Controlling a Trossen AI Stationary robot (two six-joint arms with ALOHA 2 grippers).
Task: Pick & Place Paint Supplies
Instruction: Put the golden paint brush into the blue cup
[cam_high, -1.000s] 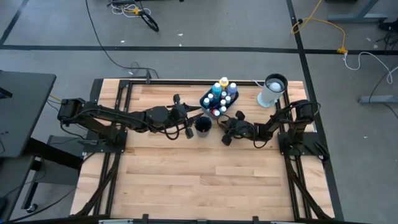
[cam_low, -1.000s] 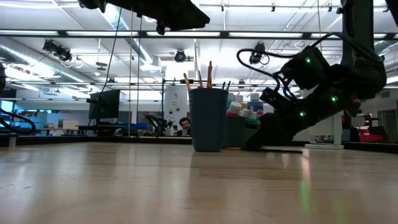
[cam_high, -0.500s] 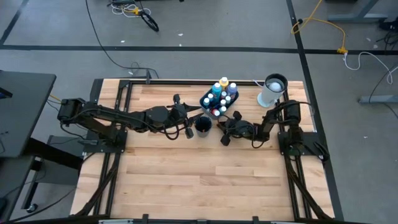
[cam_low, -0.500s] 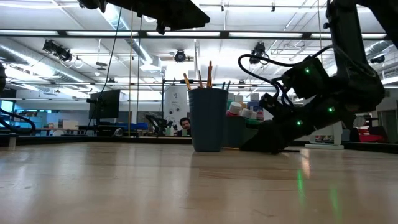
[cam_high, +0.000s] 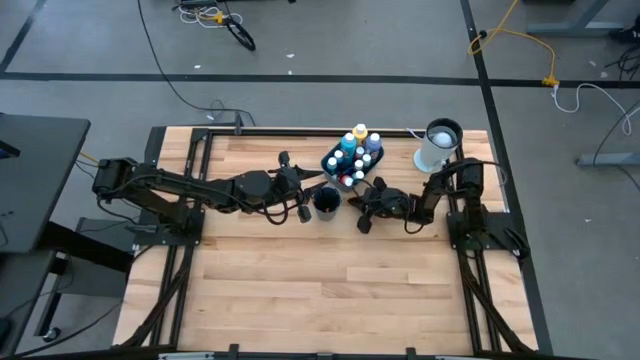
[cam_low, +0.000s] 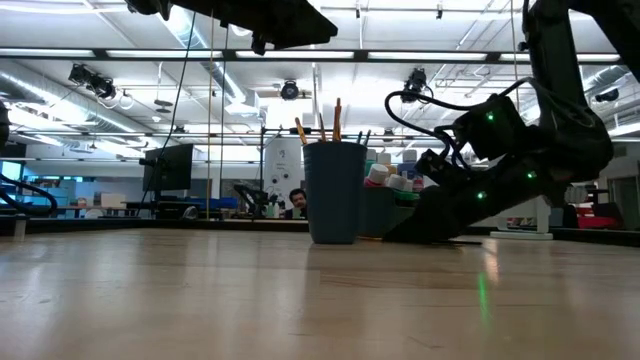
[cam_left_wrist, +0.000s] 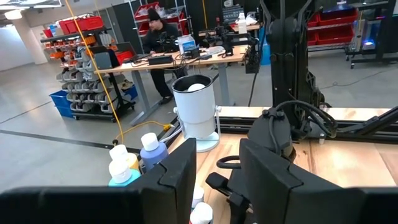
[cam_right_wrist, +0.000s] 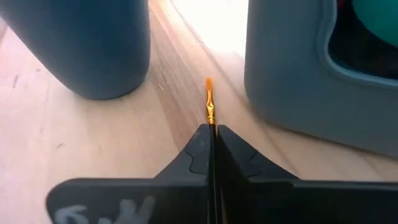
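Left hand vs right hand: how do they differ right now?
The left hand is raised above the table with fingers apart, holding nothing; the right hand is down at the tabletop, fingers shut on a thin brush. The left hand sits beside the dark cup, the right hand between cup and paint-bottle tray. Both have dark two-finger builds.

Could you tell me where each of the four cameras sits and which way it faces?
High: overhead, straight down; both arms, left gripper, right gripper.
Low: table height, level toward the room; dark cup, right arm.
Left wrist: past its open fingers at the white cylinder.
Right wrist: fingers shut on a brush, lying on the table.
Shared: cup, bottle tray.
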